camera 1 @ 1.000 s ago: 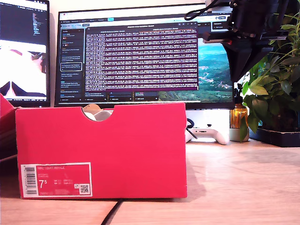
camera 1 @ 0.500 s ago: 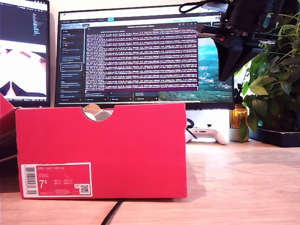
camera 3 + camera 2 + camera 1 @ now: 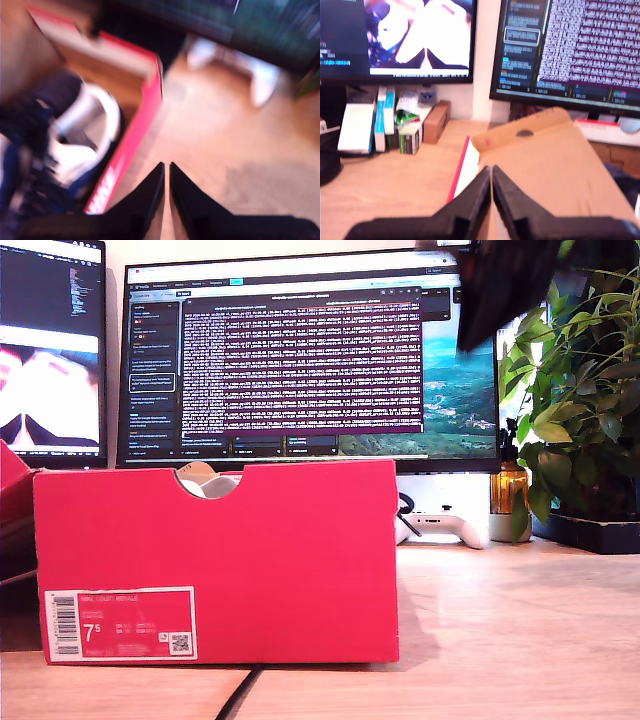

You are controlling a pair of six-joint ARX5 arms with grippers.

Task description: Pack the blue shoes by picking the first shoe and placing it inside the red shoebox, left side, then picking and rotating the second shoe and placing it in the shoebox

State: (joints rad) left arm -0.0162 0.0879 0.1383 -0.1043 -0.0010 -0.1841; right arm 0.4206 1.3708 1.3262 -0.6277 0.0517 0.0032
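Observation:
The red shoebox [image 3: 215,560] stands on the wooden desk at the exterior view's left, with its 7.5 label facing the camera. A pale bit of shoe [image 3: 208,482] shows through the half-round notch. In the second wrist view the blue shoes [image 3: 55,150] lie inside the box, navy with white lining, beside its red wall [image 3: 135,135]. My second gripper [image 3: 166,165] is shut and empty above the desk just outside that wall. My first gripper [image 3: 491,169] is shut and empty over the box's brown lid flap [image 3: 545,165]. A blurred dark arm [image 3: 505,280] is at the exterior view's top right.
Two monitors [image 3: 300,360] stand behind the box. A white game controller [image 3: 445,527], an amber bottle [image 3: 508,490] and a leafy plant [image 3: 580,410] are at the exterior view's right. A cable [image 3: 240,695] runs under the box. Books and small boxes [image 3: 395,125] line the wall.
The arm at the exterior view's top right has risen, now blurred and mostly out of the picture. The shoebox has not moved.

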